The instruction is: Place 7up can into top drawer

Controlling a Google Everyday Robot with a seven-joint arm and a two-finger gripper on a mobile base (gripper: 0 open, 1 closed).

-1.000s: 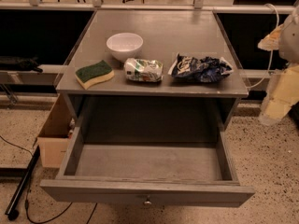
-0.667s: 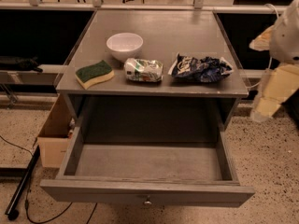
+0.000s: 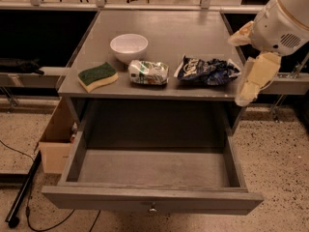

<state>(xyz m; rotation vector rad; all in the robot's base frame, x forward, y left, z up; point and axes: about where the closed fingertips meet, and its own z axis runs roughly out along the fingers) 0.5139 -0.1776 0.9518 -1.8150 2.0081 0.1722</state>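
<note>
7up can [image 3: 148,72]: lies on its side near the front edge of the tabletop [image 3: 169,25], left of centre, not gripped.
Risk, left side: green sponge [image 3: 97,76] sits just beside the can, and the white bowl [image 3: 129,46] is just behind it. A wide or skewed approach would likely shove either one.
Risk, can itself: the body is crushed and uneven. A poor grip could let it slip or roll off the near edge.
Risk, right side: dark blue chip bag [image 3: 207,70] lies between the can and the pincer. A straight sideways reach may drag the bag or catch it instead.
Risk, below: top drawer [image 3: 152,199] stands open under the tabletop. A descent made too far back could strike the tabletop's front edge.
Pincer [image 3: 247,92]: hangs off the right edge of the tabletop, right of the bag. Spread or pressed together: spread.
Can relative to pincer: well apart, to its left, with the bag between them.
</note>
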